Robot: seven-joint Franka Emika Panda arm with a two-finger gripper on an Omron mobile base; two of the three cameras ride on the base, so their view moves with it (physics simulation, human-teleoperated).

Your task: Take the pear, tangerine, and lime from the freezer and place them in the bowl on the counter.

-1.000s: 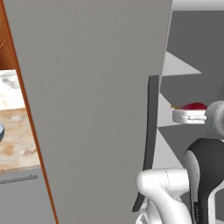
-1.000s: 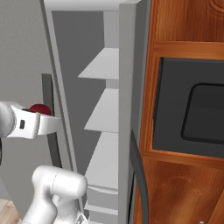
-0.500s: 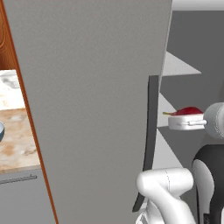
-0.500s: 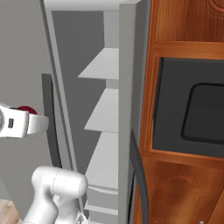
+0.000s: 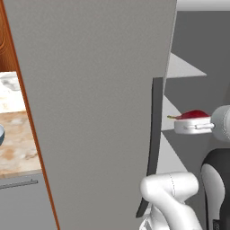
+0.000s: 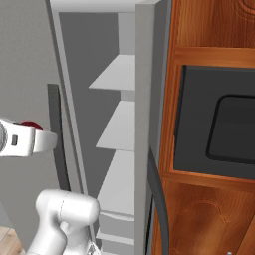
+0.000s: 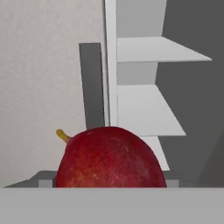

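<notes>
A red pear (image 7: 109, 159) with a short yellow stem sits low in the hand view, covering my fingertips. My gripper (image 5: 188, 117) is shut on it, and the pear (image 5: 193, 115) shows just above the white hand. The hand hangs in front of the open freezer, right beside the door's dark handle (image 5: 155, 134). In the right base view the pear (image 6: 31, 125) peeks over the hand, left of the pale shelves (image 6: 119, 129). The wide grey freezer door (image 5: 90, 112) is shut; the right one stands open. The tangerine and the lime are out of view. I cannot pick out the bowl for certain.
Left of the door lies the beige marbled counter (image 5: 18, 148), with a sliver of a bluish round rim (image 5: 1, 134) at the picture's edge. A wooden cabinet with a dark built-in oven (image 6: 219, 124) stands right of the freezer. My white arm (image 5: 173, 193) rises below the hand.
The hand with the pear has drawn a little left, toward the door handle. Most of that move came first; it has barely shifted since.
</notes>
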